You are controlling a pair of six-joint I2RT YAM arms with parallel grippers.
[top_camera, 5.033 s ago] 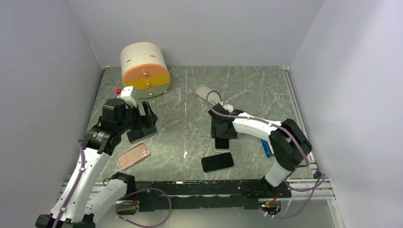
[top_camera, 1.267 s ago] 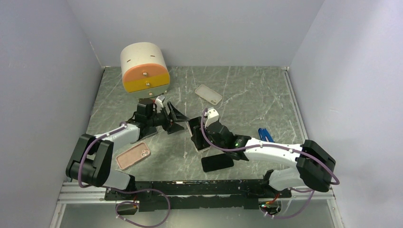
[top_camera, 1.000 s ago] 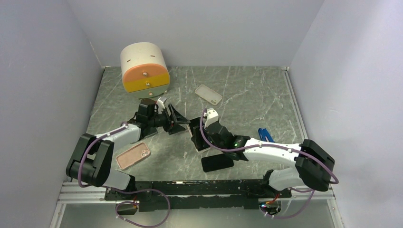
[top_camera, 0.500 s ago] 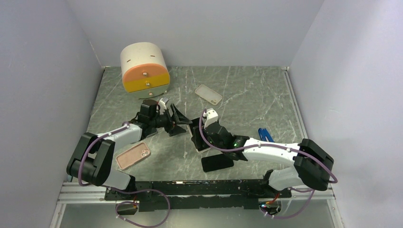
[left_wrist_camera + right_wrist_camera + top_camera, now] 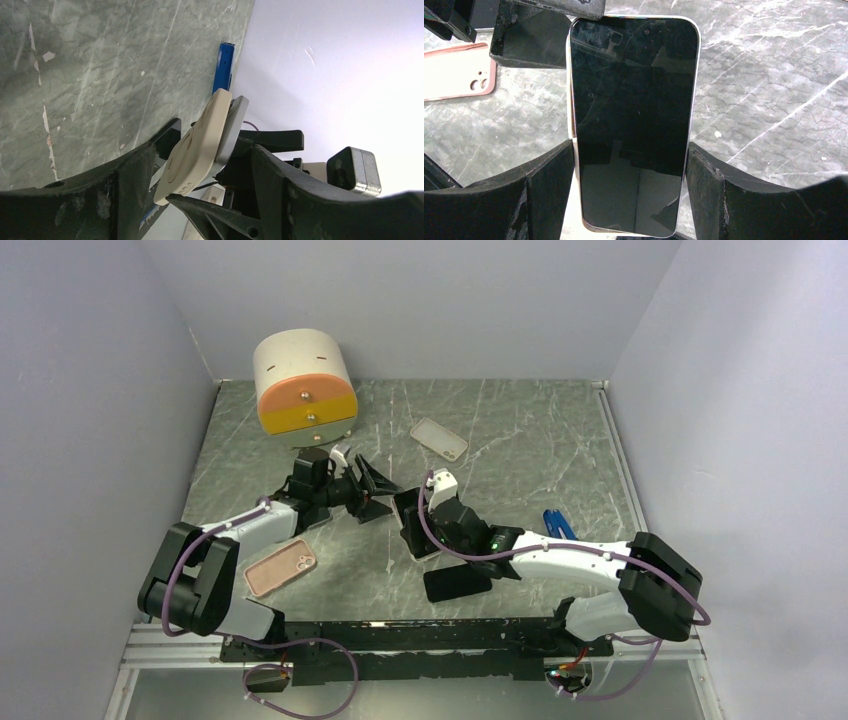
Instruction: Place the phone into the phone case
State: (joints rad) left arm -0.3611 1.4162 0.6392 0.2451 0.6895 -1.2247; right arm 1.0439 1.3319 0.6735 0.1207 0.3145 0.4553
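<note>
My right gripper (image 5: 418, 530) is shut on the sides of a black-screened phone (image 5: 634, 120) and holds it tilted above the table at mid-centre (image 5: 408, 524). In the left wrist view the phone is edge-on: a silver slab (image 5: 235, 125) with a cream case (image 5: 197, 145) askew against its back. My left gripper (image 5: 378, 490) is open, its fingers (image 5: 127, 175) standing either side of the phone's end with gaps. A pink case (image 5: 280, 568) lies near left, and another cream case (image 5: 438, 438) lies at the back.
A second black phone (image 5: 457, 582) lies flat near the front, under the right arm. A blue object (image 5: 558, 525) lies at the right. A cream and orange drawer unit (image 5: 304, 388) stands at the back left. Grey walls close in both sides.
My right arm lifted the phone and carried it left to mid-table. My left arm swung right and brought its open fingers down around the phone's end. Little has moved in the last second.
</note>
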